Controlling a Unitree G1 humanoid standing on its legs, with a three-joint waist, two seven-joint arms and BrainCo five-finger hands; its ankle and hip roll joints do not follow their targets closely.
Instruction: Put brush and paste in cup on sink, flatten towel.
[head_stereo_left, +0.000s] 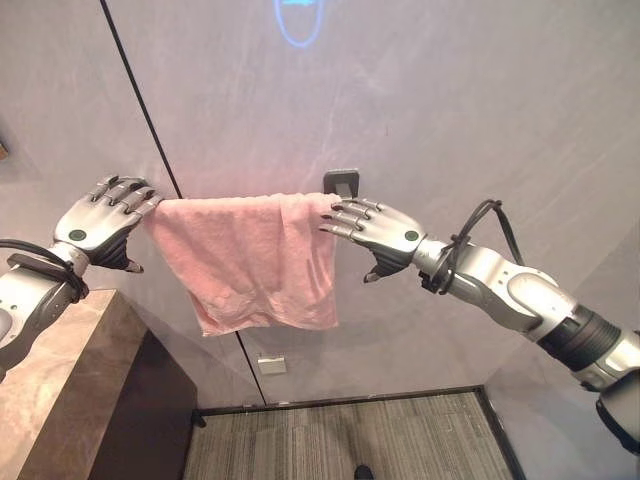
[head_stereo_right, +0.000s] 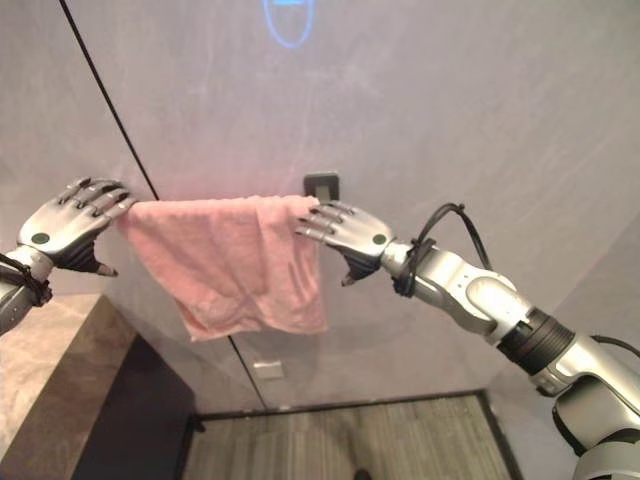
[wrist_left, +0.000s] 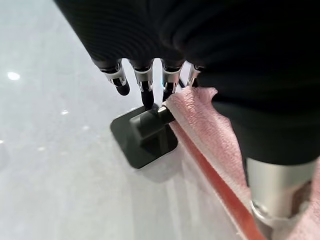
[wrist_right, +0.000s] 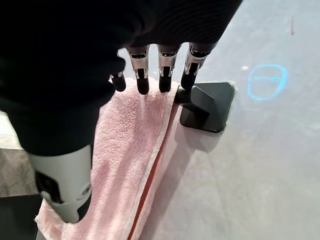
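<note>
A pink towel (head_stereo_left: 250, 260) hangs over a rail on the grey wall, bunched and uneven, its lower edge sagging to the left. My left hand (head_stereo_left: 100, 222) is at the towel's left end with relaxed fingers (wrist_left: 146, 87) reaching over the rail's dark bracket (wrist_left: 145, 135). My right hand (head_stereo_left: 385, 232) is at the towel's right end, its straight fingers (wrist_right: 165, 75) lying on top of the cloth (wrist_right: 130, 150) beside the other bracket (wrist_right: 207, 107). Each thumb hangs below the rail, apart from the fingers. Both hands are open.
A brown stone counter (head_stereo_left: 60, 380) with a dark side stands at the lower left. A white wall socket (head_stereo_left: 271, 365) sits low on the wall, below the towel. Grey carpet (head_stereo_left: 400, 440) covers the floor beneath.
</note>
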